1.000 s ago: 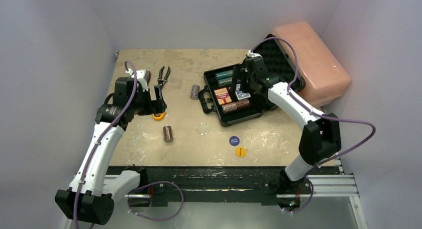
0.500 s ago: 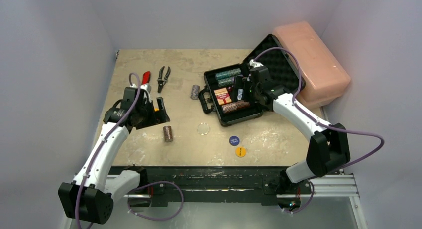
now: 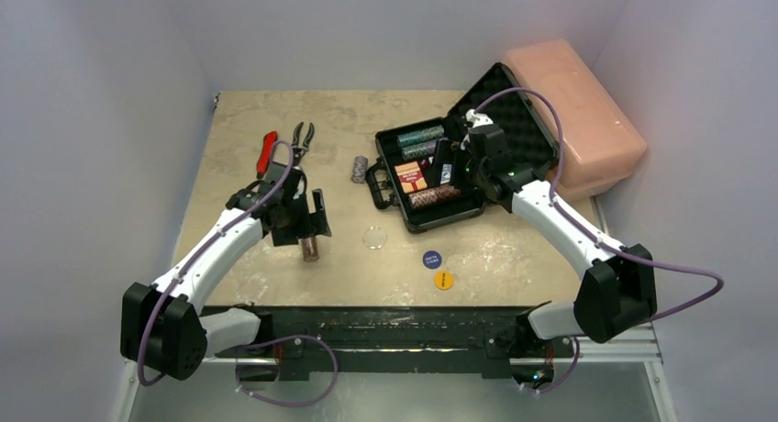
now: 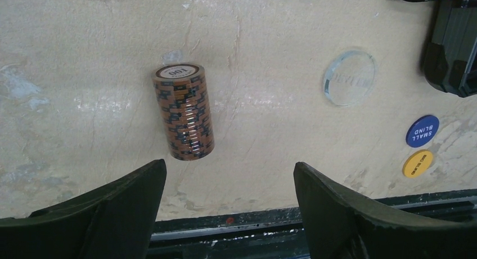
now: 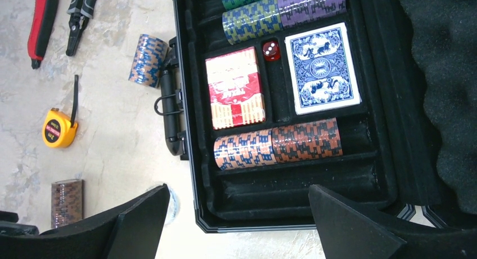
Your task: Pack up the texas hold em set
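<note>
Hovering above the brown chip stack [image 4: 184,112] lying sideways on the table [image 4: 84,56], our left gripper [image 4: 229,166] gapes empty — we judge the wrapped, heavy, slick chips don't need pinching end to end.

White-shelled arms [image 3: 204,260] with black joints — purple cables [image 3: 516,90] looped along each.

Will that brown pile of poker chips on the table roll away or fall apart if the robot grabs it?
The brown-and-black striped poker chip stack lies on its round side, so a nudge would probably roll it. It looks like many separate discs, but clear wrap holds them together, so it shouldn't split.
</note>
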Tool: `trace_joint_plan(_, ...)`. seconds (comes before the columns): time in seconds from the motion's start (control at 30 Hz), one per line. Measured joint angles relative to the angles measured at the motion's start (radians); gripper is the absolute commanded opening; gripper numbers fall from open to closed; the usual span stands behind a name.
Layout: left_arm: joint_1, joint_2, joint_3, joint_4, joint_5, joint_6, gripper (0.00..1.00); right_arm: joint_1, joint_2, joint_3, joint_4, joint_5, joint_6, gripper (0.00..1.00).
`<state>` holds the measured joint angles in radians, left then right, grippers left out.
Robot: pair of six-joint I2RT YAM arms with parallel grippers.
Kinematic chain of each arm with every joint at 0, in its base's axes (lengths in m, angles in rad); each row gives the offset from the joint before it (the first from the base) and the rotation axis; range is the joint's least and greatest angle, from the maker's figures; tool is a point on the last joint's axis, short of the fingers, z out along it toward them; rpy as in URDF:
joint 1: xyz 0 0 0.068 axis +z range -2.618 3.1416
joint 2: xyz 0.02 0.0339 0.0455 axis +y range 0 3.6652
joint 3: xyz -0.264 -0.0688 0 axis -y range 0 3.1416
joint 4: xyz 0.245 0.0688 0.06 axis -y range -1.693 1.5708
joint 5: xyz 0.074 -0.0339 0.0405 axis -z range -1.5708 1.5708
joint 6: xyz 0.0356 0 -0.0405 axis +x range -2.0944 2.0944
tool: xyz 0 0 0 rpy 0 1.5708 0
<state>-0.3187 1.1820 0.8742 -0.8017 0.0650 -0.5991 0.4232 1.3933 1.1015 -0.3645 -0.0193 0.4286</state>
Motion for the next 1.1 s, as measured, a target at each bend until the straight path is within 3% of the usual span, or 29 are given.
trace_joint_plan(0.63, -0.071, 0.053, -0.005, 0.069, -0.056, -0.048, 0.72, 0.0, 0.003, -0.014, 0.007, -0.002, -0.001, 0.99)
trace_joint_plan(0.93, -0.09, 0.087, -0.005, 0.021, -0.202, -0.097, 0.72, 0.0, 0.009, -0.016, 0.008, -0.003, -0.002, 0.99)
trace_joint_plan(1.1, -0.09, 0.112, -0.011, 0.037, -0.23, -0.1, 0.67, 0.0, 0.009, -0.019, 0.011, -0.003, -0.002, 0.99)
